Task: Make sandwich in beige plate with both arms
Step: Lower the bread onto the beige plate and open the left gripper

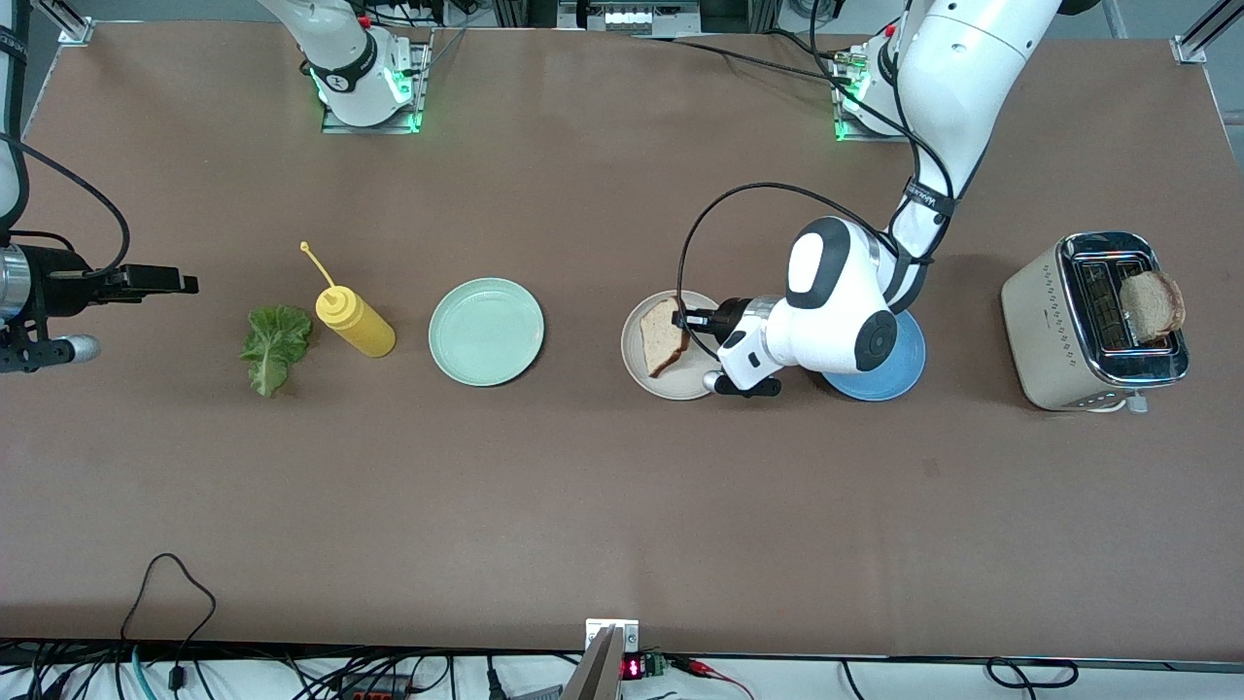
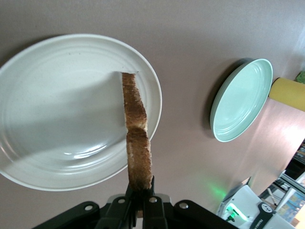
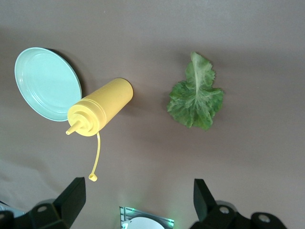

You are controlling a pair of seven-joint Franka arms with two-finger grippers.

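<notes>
My left gripper (image 1: 696,321) is shut on the edge of a light brown bread slice (image 1: 665,335) and holds it tilted over the beige plate (image 1: 637,355). In the left wrist view the slice (image 2: 137,148) shows edge-on, clamped in the left gripper (image 2: 140,198) above the beige plate (image 2: 57,109). A second bread slice (image 1: 1153,304) sticks up from the toaster (image 1: 1054,335). The green lettuce leaf (image 1: 275,345) lies flat toward the right arm's end of the table. My right gripper (image 1: 146,282) waits open and empty beside the leaf (image 3: 195,98); its fingers (image 3: 71,196) stand wide apart.
A yellow squeeze bottle (image 1: 356,322) stands beside the lettuce, its cap strap trailing. A mint-green plate (image 1: 486,332) sits between the bottle and the beige plate. A blue plate (image 1: 886,377) lies partly under my left wrist. Cables run along the table's near edge.
</notes>
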